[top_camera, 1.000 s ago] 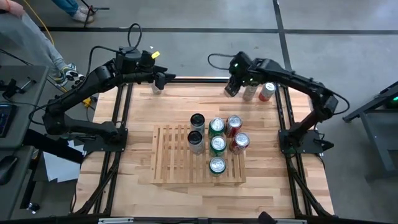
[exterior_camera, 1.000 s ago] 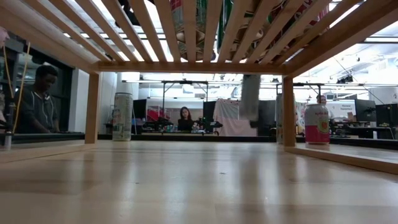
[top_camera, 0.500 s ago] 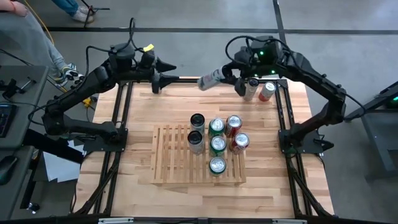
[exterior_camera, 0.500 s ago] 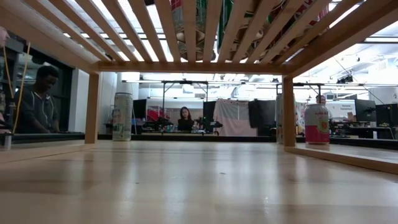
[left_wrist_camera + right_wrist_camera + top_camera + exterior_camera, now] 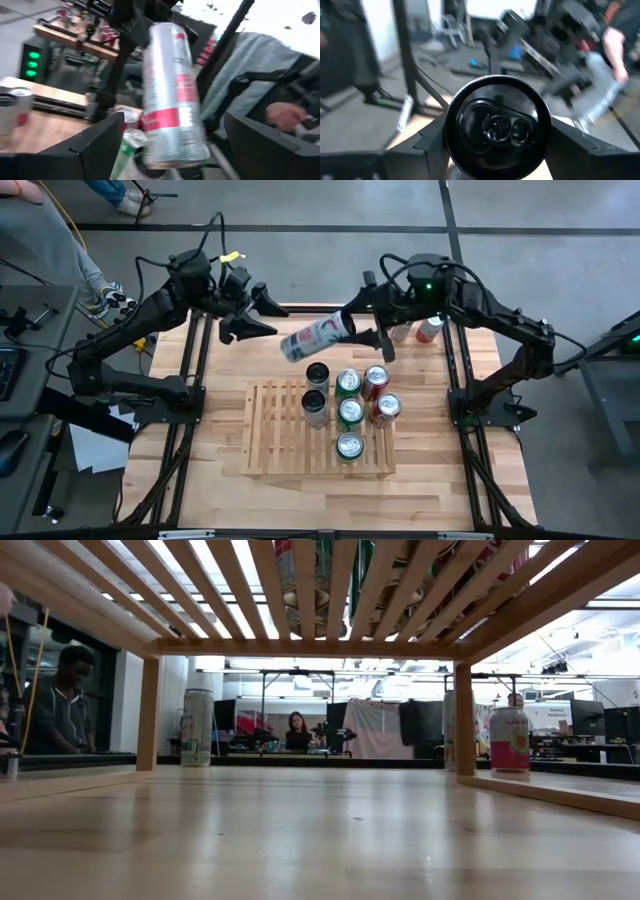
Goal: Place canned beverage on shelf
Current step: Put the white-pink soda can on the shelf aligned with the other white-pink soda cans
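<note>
- Right gripper (image 5: 365, 332): above the table's far middle, arm bent inward toward the left arm, fingers clamped on a silver can (image 5: 318, 337) held horizontally.
- Left gripper (image 5: 262, 313): facing it, fingers spread, just short of the can.

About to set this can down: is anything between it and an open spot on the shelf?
Nothing visible blocks it. The right gripper holds the silver can horizontally above the shelf's far edge; its left slats are bare, and the standing cans fill only the right side.
</note>
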